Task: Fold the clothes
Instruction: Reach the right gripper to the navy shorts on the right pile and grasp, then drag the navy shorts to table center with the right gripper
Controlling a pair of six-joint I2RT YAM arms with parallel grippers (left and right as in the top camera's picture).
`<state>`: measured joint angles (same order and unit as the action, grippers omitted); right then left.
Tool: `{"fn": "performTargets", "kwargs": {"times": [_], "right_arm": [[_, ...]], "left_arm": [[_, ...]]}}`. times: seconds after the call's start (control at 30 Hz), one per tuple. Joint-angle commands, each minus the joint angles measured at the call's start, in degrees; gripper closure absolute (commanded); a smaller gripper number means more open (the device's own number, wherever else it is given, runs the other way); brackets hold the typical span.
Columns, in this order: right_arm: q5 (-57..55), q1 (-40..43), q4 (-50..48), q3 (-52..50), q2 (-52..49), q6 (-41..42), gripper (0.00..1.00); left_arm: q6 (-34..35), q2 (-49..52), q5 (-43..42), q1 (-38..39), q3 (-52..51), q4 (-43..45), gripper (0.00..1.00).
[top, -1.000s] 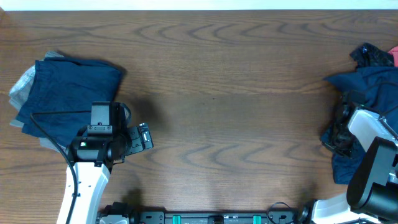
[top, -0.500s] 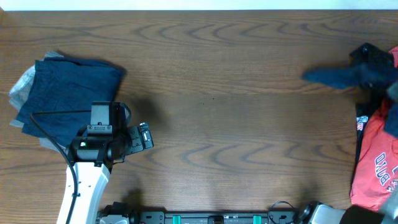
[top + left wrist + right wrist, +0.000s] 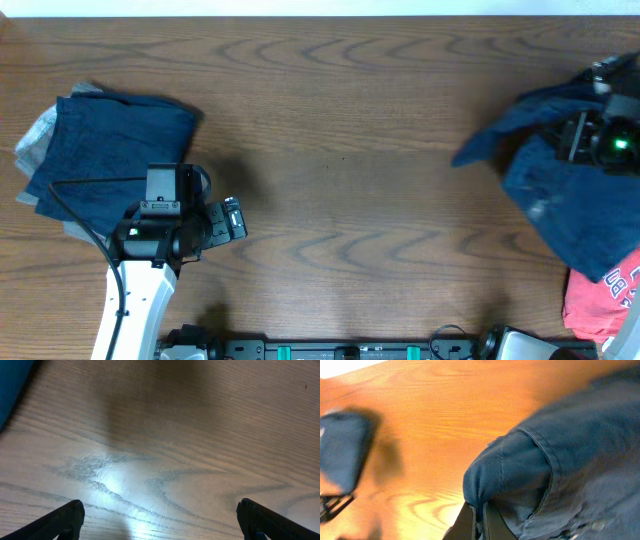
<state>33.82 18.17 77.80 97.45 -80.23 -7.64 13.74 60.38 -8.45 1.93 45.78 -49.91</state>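
My right gripper (image 3: 600,140) is shut on a dark blue garment (image 3: 560,190) and holds it lifted over the table's right side; in the right wrist view the fingers (image 3: 481,519) pinch a fold of the blue cloth (image 3: 560,465). A red garment (image 3: 600,300) lies at the right front edge. A folded dark blue garment (image 3: 110,150) lies on a grey one (image 3: 35,135) at the far left. My left gripper (image 3: 228,218) is open and empty just right of that stack; its fingertips (image 3: 160,520) hover over bare wood.
The wooden table (image 3: 340,180) spans the view, with its far edge along the top. The left arm's white link (image 3: 135,300) rises from the front edge at the left.
My right gripper has lifted the dark blue garment off the pile and swung it up and toward the far edge, uncovering the red garment beneath. The left arm has not moved.
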Motion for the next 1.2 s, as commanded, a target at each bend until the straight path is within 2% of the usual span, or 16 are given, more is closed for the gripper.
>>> {"fn": "performTargets", "kwargs": {"times": [0.0, 0.3, 0.6, 0.63, 0.7, 0.77, 0.87, 1.03, 1.17], "right_arm": [[9.8, -4.9, -3.0, -2.2, 0.4, -3.4, 0.99], [9.9, -18.6, -19.5, -12.2, 0.3, 4.3, 0.99], [9.4, -32.6, -21.2, -26.0, 0.3, 4.6, 0.96], [8.7, -33.7, -22.0, -27.2, 0.3, 4.6, 0.93], [5.4, -35.8, -25.0, -29.4, 0.3, 4.7, 0.75], [1.0, -37.0, -28.4, -30.2, 0.3, 5.0, 0.68], [-5.6, -37.2, -32.6, -30.0, 0.5, 7.8, 0.45], [-20.8, -34.9, -33.3, -28.6, 0.6, 15.7, 0.43], [-30.7, -30.2, -28.2, -28.5, 0.8, 24.1, 0.42]], "left_arm": [[0.5, 0.1, 0.1, -0.2, 0.9, -0.1, 0.02], [0.5, 0.1, 0.1, -0.2, 0.9, -0.1, 0.02], [0.5, 0.1, 0.0, -0.2, 0.9, 0.3, 0.02], [0.5, 0.1, 0.0, -0.2, 0.9, 0.4, 0.02], [0.5, 0.1, -0.1, -0.2, 0.9, 0.9, 0.02], [0.6, 0.1, -0.2, -0.2, 0.9, 1.4, 0.02], [0.5, 0.1, -0.5, -0.2, 0.9, 2.0, 0.02], [0.5, 0.2, -8.8, -0.2, 0.9, 2.5, 0.02], [1.5, 1.0, -14.4, -0.2, 0.2, 2.9, 0.02]]}}
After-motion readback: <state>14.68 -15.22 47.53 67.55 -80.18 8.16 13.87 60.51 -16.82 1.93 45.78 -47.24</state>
